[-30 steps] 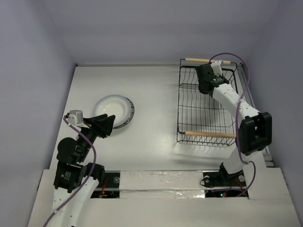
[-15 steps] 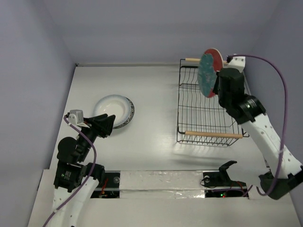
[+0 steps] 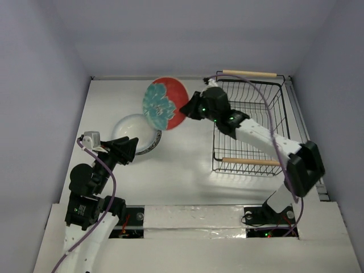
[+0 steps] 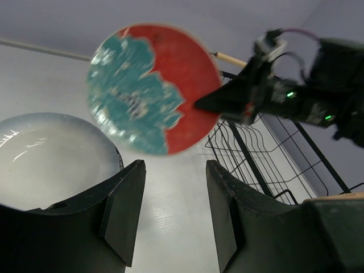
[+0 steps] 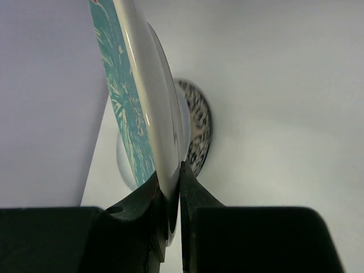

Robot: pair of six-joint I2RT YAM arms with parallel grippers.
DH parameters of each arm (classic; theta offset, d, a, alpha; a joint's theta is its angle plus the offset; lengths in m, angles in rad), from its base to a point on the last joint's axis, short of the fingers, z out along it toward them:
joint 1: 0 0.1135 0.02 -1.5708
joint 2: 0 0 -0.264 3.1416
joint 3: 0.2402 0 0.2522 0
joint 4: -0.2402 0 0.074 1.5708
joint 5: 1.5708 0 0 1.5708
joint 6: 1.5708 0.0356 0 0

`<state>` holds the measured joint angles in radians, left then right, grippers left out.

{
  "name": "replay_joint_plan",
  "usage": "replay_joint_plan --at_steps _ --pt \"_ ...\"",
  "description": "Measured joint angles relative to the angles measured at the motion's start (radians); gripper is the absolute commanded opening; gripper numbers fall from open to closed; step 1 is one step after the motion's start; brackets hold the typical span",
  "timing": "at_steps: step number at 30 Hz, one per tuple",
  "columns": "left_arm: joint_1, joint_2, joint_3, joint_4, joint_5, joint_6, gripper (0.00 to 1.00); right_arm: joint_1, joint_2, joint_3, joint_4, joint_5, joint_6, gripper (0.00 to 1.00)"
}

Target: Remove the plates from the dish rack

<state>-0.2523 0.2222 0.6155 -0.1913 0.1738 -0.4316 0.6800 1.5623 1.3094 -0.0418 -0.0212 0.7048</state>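
My right gripper (image 3: 187,110) is shut on the rim of the red plate with teal flowers (image 3: 165,103) and holds it in the air, left of the black wire dish rack (image 3: 248,122) and above the table. The plate also shows in the left wrist view (image 4: 151,88) and edge-on in the right wrist view (image 5: 149,96). A stack of plates (image 3: 137,134), pale one on top and a dark patterned one below, lies on the table under and left of the held plate. The rack looks empty. My left gripper (image 3: 134,149) is open and empty beside the stack.
The rack has two wooden rod handles (image 3: 252,162) and stands at the right near the side wall. Walls close the table at the back and both sides. The right arm's purple cable (image 3: 267,122) hangs over the rack.
My right gripper lifted the red plate out of the rack and carried it left, over to the stack. The left arm has not moved.
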Motion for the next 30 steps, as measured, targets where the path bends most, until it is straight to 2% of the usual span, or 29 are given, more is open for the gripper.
replay_joint_plan --at_steps 7,15,18,19,23,27,30 --pt "0.006 0.000 0.000 0.000 -0.003 0.000 0.44 0.093 0.291 0.016 0.101 -0.138 0.179 0.00" --pt "0.006 0.000 0.000 0.000 -0.003 0.000 0.44 0.134 0.493 0.054 0.315 -0.201 0.394 0.00" --pt "0.006 0.000 0.000 0.000 -0.003 0.000 0.44 0.140 0.540 0.064 0.376 -0.222 0.457 0.09" --pt "0.006 0.000 0.000 0.000 -0.003 0.000 0.44 0.141 0.549 0.065 0.394 -0.226 0.475 0.17" --pt "0.006 0.000 0.000 0.000 -0.003 0.000 0.44 0.146 0.571 0.076 0.428 -0.242 0.521 0.31" --pt "0.006 0.000 0.000 0.000 -0.003 0.000 0.44 0.150 0.571 0.077 0.470 -0.256 0.534 0.42" --pt "0.006 0.000 0.000 0.000 -0.002 0.000 0.44 0.153 0.568 0.077 0.468 -0.258 0.523 0.54"
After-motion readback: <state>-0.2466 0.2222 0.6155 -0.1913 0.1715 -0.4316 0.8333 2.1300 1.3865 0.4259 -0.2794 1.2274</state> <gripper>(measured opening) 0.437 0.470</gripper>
